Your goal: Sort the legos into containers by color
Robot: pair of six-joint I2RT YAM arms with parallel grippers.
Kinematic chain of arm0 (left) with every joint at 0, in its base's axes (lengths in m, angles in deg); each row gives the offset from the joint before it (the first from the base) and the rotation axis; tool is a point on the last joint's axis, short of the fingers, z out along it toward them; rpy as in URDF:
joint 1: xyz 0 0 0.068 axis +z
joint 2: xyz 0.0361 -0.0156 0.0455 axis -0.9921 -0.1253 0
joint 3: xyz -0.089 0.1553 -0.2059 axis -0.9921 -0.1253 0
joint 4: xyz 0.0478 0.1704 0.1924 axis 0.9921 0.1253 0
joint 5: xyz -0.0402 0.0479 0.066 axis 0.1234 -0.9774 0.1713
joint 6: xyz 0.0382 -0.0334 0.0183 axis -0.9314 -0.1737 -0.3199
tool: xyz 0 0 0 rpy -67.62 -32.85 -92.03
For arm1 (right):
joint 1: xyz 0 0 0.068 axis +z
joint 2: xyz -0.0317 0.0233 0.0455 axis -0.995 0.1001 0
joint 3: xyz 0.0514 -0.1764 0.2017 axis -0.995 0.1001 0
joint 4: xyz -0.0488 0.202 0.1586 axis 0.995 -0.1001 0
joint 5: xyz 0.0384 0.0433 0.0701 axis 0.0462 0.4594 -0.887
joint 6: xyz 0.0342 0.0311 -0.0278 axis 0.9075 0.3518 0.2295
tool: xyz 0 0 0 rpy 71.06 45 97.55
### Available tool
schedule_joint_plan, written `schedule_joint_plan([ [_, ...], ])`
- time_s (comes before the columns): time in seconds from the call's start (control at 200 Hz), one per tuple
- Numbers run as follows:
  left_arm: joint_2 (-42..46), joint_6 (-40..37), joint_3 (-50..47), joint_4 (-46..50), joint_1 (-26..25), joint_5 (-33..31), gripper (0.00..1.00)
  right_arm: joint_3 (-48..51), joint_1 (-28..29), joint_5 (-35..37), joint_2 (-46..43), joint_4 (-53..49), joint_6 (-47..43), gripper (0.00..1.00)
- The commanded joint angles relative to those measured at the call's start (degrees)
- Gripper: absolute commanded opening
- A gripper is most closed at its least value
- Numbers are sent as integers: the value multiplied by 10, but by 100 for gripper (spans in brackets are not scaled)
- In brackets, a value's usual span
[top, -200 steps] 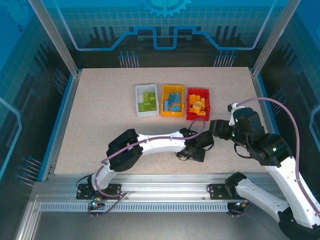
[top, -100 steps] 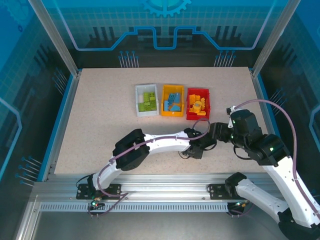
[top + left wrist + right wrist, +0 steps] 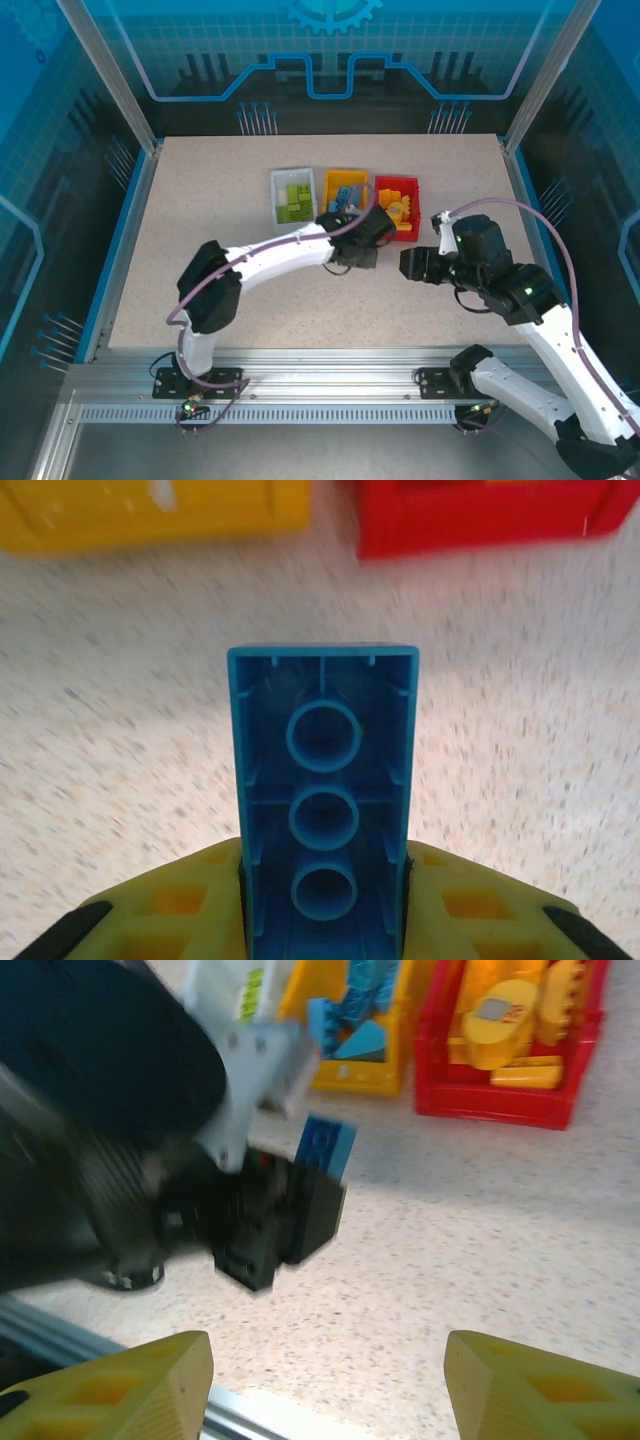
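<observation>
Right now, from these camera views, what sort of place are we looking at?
Probably a robot lab work cell. A left arm and right arm are bolted to a metal rail at the table edge, dark panels with blue graphics enclose it, and the left tool holds a blue brick near three bins of toy bricks.

Bright even light, wrist views motion-blurred

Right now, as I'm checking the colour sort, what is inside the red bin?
A pile of orange-yellow legos sits in the red bin, with no green or blue among those showing. The pile covers the bin's floor, so anything beneath it cannot be seen.
</observation>
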Motion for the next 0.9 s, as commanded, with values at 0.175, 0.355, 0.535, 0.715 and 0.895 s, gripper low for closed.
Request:
schedule_joint_plan([
  [0.175,-32,-89,53,-55,124,125,29,16,60,3,30,156,11,64],
  [0.355,-114,-118,148,-65,166,160,29,-5,95,86,89,187,22,63],
  [0.535,-197,-123,244,-47,187,179,31,-23,98,102,129,196,21,63],
  [0.715,-247,-126,303,-43,192,202,36,-23,98,105,138,198,18,64],
  [0.895,-250,-118,315,-23,193,195,54,-21,97,107,143,192,19,66],
])
